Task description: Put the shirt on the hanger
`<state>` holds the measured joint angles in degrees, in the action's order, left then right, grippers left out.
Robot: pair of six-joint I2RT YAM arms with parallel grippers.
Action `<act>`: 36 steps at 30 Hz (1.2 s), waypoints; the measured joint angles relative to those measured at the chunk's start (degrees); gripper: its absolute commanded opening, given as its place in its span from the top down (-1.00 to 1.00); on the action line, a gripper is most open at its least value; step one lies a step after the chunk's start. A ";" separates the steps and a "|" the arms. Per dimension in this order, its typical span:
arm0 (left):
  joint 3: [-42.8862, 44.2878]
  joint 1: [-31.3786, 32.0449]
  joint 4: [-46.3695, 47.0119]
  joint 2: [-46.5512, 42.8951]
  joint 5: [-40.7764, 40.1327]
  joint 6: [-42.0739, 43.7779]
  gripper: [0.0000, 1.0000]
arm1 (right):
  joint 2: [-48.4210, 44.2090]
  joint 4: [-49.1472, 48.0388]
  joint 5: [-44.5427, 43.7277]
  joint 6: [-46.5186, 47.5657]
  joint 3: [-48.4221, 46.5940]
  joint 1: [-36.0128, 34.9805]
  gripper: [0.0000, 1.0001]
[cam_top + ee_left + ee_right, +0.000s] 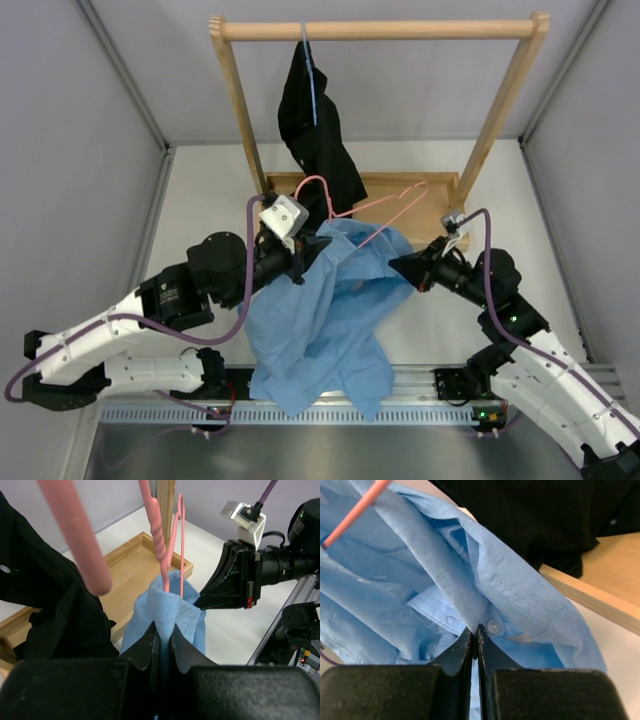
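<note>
Inventory, as held.

1. Shirt (320, 320): light blue, bunched, slung between my two arms. Its top is raised off the tabletop (200, 210) and its lower part drapes over the near edge. Only the top view shows the whole garment. My wrist views show folds alone.

2. Hanger (385, 205): thin pink wire, just far of the shirt, above the wooden base (440, 195) of the rack (380, 30). The top view shows its long side running right and its near part going under the blue cloth. The left wrist view adds that two of its wires run down into the top of the shirt, with the hook large and blurred close to the lens.

3. Left jaws: closed on a fold of the shirt at its left upper part. The left wrist view shows blue cloth pinched in the slit between them. In the top view my wrist hides this.

4. Right jaws: closed on the shirt's right upper edge. The right wrist view shows a hemmed edge running into the tips, with a small button (493, 626) just beside them. The left wrist view shows those tips touching the cloth from the right.

5. Black garment (315, 125): hanging from the rack's top bar on a pale blue hanger (310, 70), far of the shirt. Both wrist views catch part of it.
</note>
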<state>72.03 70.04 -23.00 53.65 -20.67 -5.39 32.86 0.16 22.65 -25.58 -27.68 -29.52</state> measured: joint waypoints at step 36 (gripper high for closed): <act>-10.60 1.01 -9.14 -1.53 2.62 1.40 1.00 | 19.10 29.00 -16.37 10.84 -25.57 6.38 1.00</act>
<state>61.43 71.05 -32.14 52.12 -18.04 -3.99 51.96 29.17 6.28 -14.74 -53.25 -23.14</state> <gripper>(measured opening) 0.093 0.009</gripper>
